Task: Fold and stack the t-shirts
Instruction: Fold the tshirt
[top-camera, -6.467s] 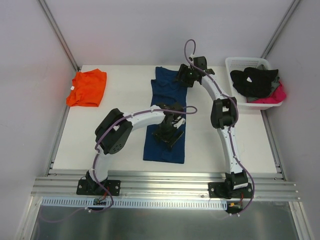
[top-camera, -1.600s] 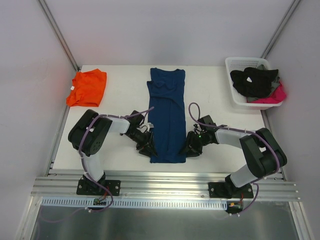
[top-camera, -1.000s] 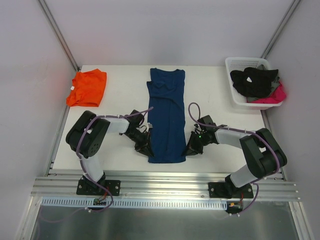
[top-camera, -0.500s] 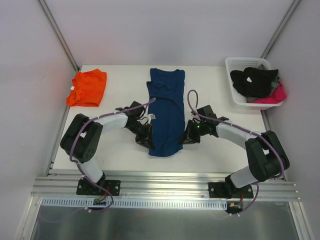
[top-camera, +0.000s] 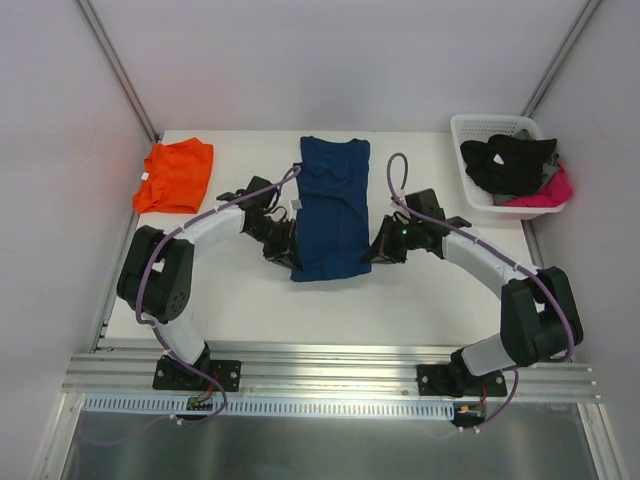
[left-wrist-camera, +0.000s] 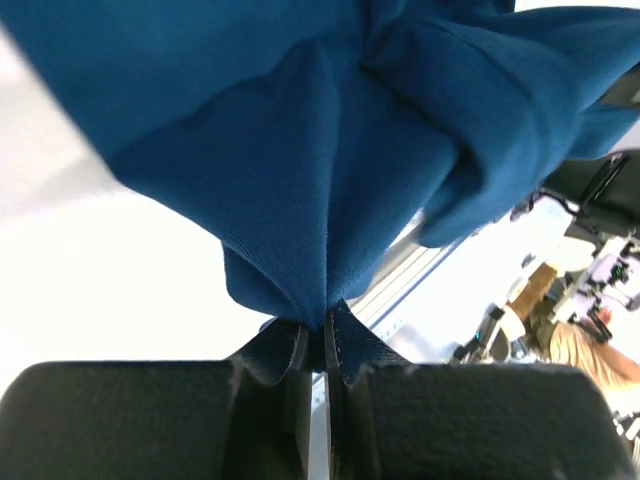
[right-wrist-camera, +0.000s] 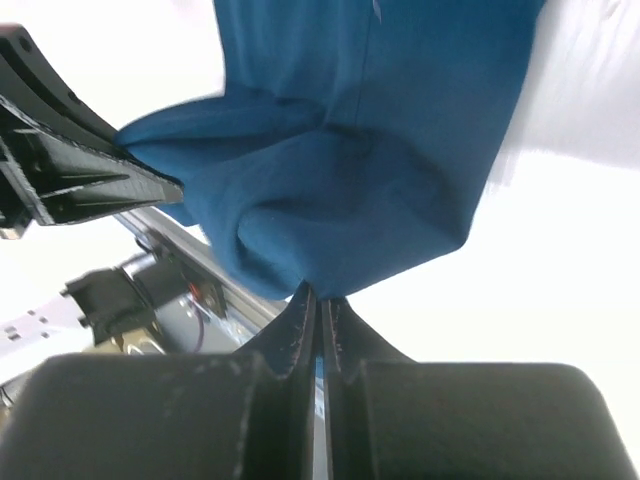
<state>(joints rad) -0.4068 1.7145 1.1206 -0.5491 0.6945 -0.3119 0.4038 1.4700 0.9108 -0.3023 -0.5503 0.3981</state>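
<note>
The navy blue t-shirt (top-camera: 330, 205) lies lengthwise in the middle of the table, its near end lifted off the surface. My left gripper (top-camera: 287, 240) is shut on the shirt's near left corner (left-wrist-camera: 300, 270), the cloth pinched between its fingertips. My right gripper (top-camera: 377, 246) is shut on the near right corner (right-wrist-camera: 330, 240) in the same way. The far end with the collar rests flat on the table. A folded orange t-shirt (top-camera: 175, 175) sits at the far left corner, away from both grippers.
A white basket (top-camera: 466, 130) with dark and pink clothes stands at the far right corner. Metal rails (top-camera: 330, 375) run along the near table edge, by the arm bases. Walls close in left, right and back.
Both grippers, shut on the navy shirt's near corners, have risen and moved toward the far side, carrying the hem with them. The shirt now covers less length of the table.
</note>
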